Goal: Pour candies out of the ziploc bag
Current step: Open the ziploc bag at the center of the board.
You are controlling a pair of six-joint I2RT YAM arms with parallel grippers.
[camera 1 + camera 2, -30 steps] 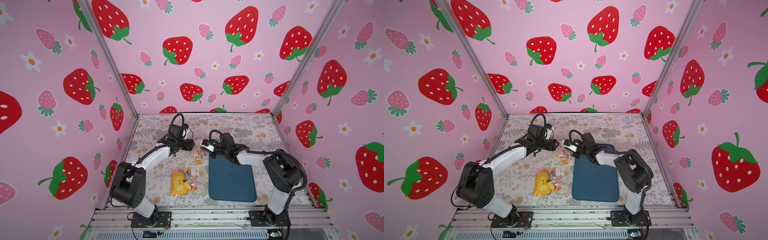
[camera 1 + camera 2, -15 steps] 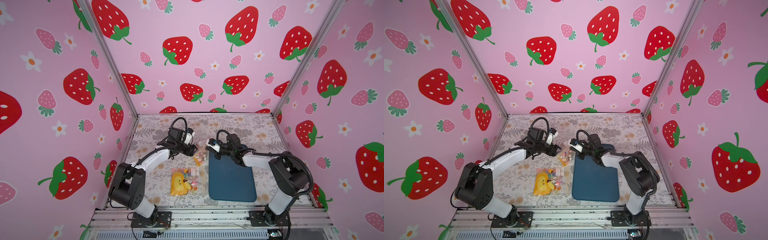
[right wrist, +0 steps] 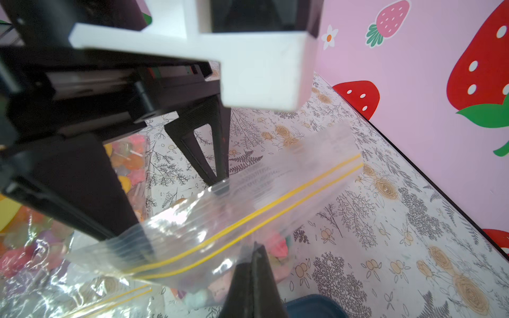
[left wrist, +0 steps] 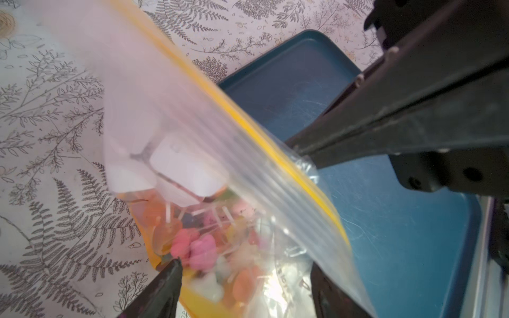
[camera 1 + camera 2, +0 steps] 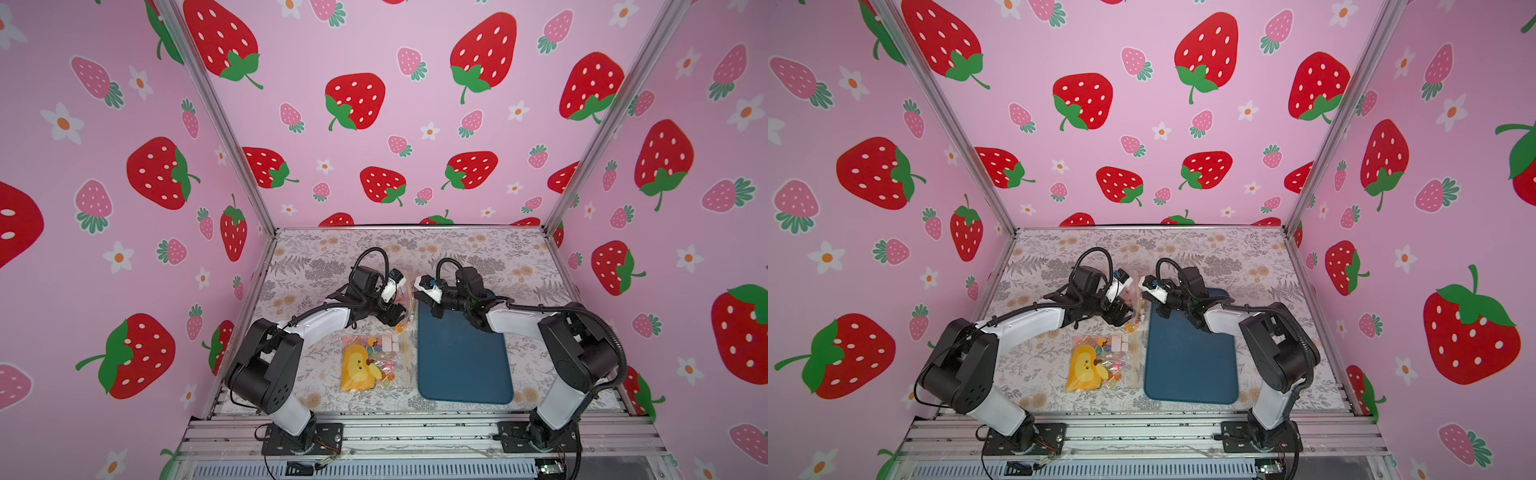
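One pinch holds the ziploc bag (image 3: 248, 209): right gripper (image 3: 255, 250) clamped on its rim, left gripper (image 4: 246, 265) gaping astride it, so candies (image 4: 198, 247) could miss the tray (image 4: 399, 220).

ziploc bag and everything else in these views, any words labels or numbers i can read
No text can be read anywhere.
ziploc bag: faint marks on the clear film in the left wrist view, too blurred to read.
second bag on the table: white blocks and a yellow face shape, no lettering visible; too small in both top views.
blue tray: blank.
walls: strawberries and flowers only, no words.
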